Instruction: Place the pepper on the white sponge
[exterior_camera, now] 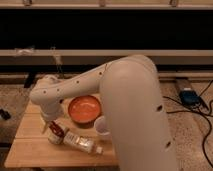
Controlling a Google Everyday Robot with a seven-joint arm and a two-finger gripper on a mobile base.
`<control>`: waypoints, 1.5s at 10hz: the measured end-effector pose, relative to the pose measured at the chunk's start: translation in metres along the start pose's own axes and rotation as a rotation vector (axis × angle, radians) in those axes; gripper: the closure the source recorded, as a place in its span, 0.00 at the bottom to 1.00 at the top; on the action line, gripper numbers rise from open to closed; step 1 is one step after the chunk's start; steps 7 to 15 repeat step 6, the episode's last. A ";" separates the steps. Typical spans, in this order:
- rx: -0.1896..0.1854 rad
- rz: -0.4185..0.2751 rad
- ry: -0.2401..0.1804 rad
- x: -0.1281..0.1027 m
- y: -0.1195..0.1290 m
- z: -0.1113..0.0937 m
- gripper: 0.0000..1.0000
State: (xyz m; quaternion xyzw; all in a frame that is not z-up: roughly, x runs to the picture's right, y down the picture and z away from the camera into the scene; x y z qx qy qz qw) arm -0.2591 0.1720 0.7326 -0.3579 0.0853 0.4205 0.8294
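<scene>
Over the wooden table (30,150), from my remote seat, I see the arm (130,105) sweeping in from 4 o'clock and filling most of the view, elbow bent back toward 9 o'clock. Gripper (54,131) sits low at the table's 9 o'clock side, right at the pepper (56,129), dark red and glossy. Pepper looks to be on or just above the white sponge (54,140); can't tell if it's touching. Jaw state: can't tell. White tube bottle (80,143) lies flat just at 4 o'clock of the sponge, angled toward the front edge. Orange bowl (84,109) is at 2 o'clock of the gripper, near table centre. White cup (102,126) is just at 5 o'clock of the bowl, partly behind the arm. Blue box with cables (190,96) on the floor at 3 o'clock, well apart from the table.
</scene>
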 end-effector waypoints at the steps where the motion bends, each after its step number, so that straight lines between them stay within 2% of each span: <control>1: -0.001 0.005 -0.006 0.000 -0.002 -0.003 0.20; 15: -0.003 0.003 -0.005 0.000 -0.001 -0.003 0.20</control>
